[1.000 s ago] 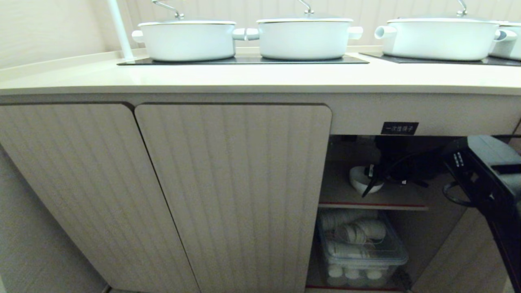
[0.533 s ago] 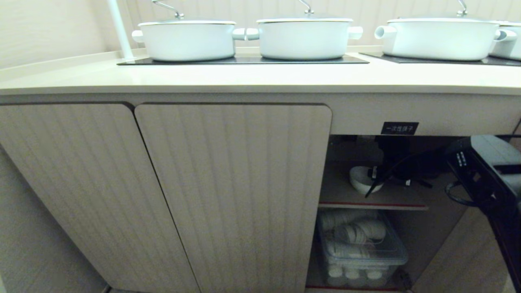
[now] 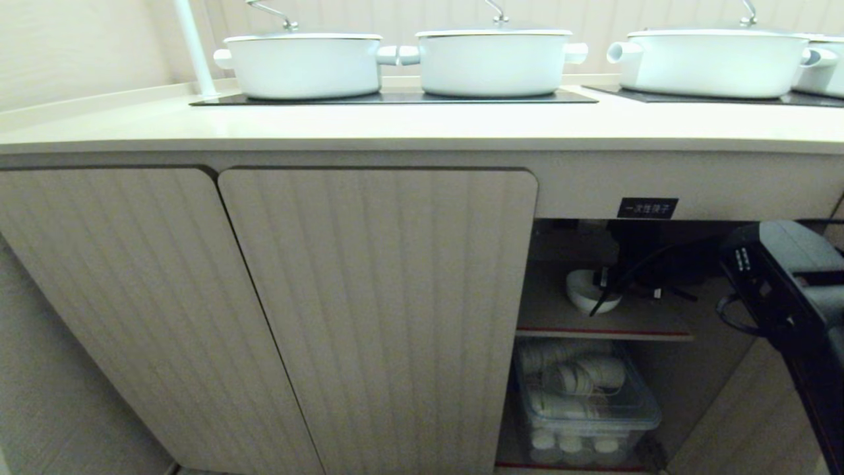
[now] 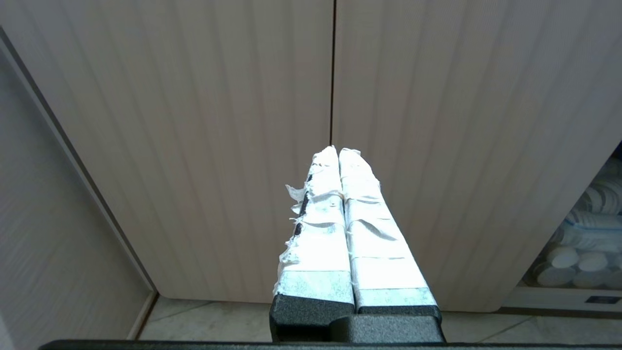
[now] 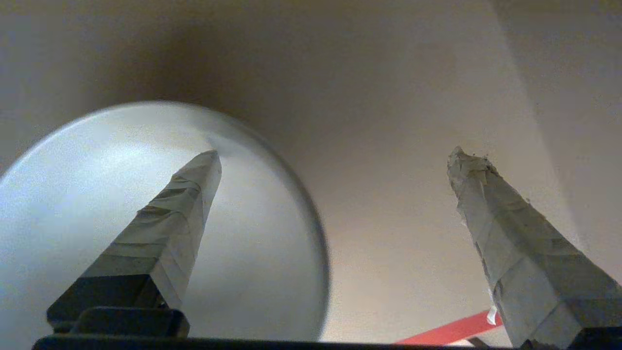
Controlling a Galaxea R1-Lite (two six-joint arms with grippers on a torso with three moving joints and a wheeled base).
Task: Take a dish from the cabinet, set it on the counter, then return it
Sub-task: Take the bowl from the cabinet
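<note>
— Where the head view looks at the cabinet [image 3: 376, 316], what does the right arm do?
— It reaches in from the right through the doorway under the black label [image 3: 647, 208], forearm slanting up and inward, and the right gripper [image 3: 610, 290] sits on the upper shelf [image 3: 603, 333] at the dish [image 3: 583, 290]. The small white bowl stands upright on that shelf, not on the counter [image 3: 422, 125] above, where the white lidded pots [image 3: 303, 64] stand on a black panel. A clear bin of white ware [image 3: 583, 402] fills the space below the shelf.

— And the left wrist view?
— The left gripper [image 4: 338, 151] points at the closed fluted doors, its taped fingers [image 4: 320, 223] pressed together with nothing between them, well above the floor.

— What does the right wrist view add?
— The right gripper [image 5: 335, 155] is spread wide and grasps nothing. One taped finger [image 5: 170, 218] hangs over the bowl's hollow; the other [image 5: 505, 233] is outside the rim, over bare shelf. Whether either touches the dish [image 5: 97, 204] cannot be told.
</note>
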